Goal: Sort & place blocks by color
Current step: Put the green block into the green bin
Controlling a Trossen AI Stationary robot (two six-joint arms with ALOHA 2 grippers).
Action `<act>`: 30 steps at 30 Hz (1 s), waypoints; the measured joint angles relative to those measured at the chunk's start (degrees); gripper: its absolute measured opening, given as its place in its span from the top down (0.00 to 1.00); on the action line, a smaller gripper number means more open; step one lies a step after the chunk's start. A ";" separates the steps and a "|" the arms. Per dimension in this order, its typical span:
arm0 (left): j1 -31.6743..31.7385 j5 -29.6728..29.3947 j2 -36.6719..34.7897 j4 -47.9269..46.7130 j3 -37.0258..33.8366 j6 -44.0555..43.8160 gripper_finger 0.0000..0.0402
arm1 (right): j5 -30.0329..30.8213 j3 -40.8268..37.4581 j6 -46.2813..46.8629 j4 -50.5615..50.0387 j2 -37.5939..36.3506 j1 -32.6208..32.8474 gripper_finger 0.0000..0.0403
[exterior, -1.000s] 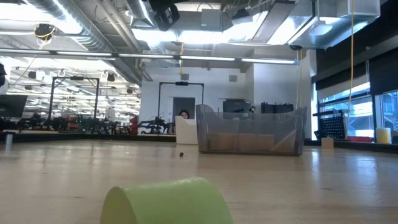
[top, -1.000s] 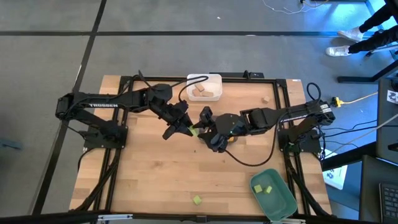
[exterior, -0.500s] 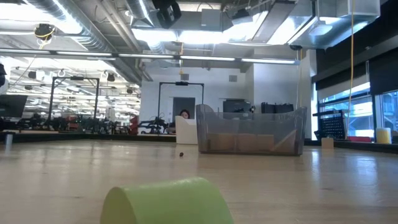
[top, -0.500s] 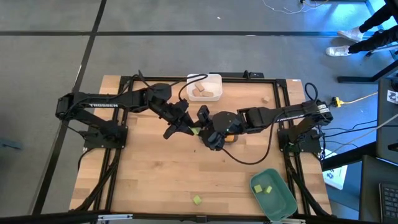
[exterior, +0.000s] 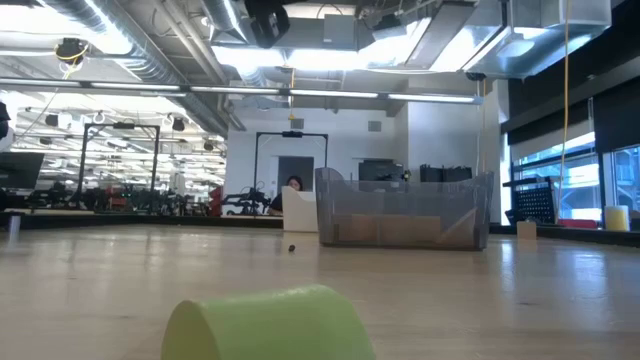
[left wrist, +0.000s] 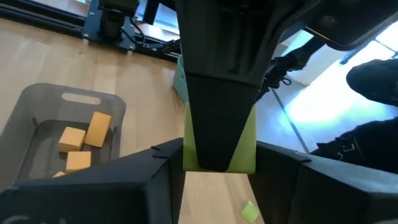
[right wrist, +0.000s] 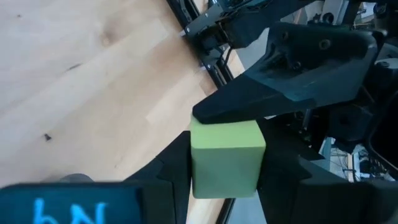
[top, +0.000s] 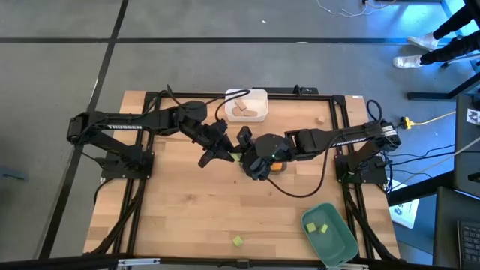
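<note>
High view: above mid-bench, the left gripper [top: 222, 154] and right gripper [top: 246, 150] meet at one light green block [top: 235, 157]; "TROSSEN" runs along the left arm.

Left wrist view: another arm's finger covers the block's [left wrist: 219, 146] face.

Right wrist view: both grippers' fingers [right wrist: 174, 165] clamp the squarish block [right wrist: 225, 158], no long axis showing.

I see a white bin [top: 247, 104] at the table's [top: 187, 217] far edge (green bin [top: 330, 234] near corner).
</note>
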 joint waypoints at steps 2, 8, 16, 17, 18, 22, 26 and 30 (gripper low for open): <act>0.02 -1.11 0.00 -0.80 0.08 0.36 0.65 | 2.07 0.00 -0.06 -0.17 0.00 0.08 0.67; 0.36 -7.84 -0.02 -7.35 0.15 6.73 0.54 | 11.18 0.00 1.85 -0.64 -1.61 2.35 0.67; 1.86 -12.29 -0.02 -9.96 0.11 9.51 0.54 | 20.49 0.00 25.70 -12.35 -8.16 7.15 0.67; 1.99 -12.29 -0.02 -9.93 0.11 9.62 0.54 | 20.63 0.00 30.28 -14.30 -9.03 8.13 0.67; 2.13 -12.27 -0.02 -10.07 0.11 9.99 0.54 | 20.55 0.02 34.80 -16.30 -9.91 9.14 0.67; 2.23 -12.28 -0.02 -10.10 0.09 12.72 0.54 | 19.70 0.04 52.51 -26.90 -12.80 14.18 0.67; 2.23 -12.25 -0.02 -10.07 0.09 13.99 0.54 | 12.09 0.07 71.00 -37.02 -13.70 18.26 0.67; 2.23 -12.28 -0.02 -9.93 0.07 14.01 0.54 | -2.36 0.07 89.16 -45.21 -13.50 20.98 0.67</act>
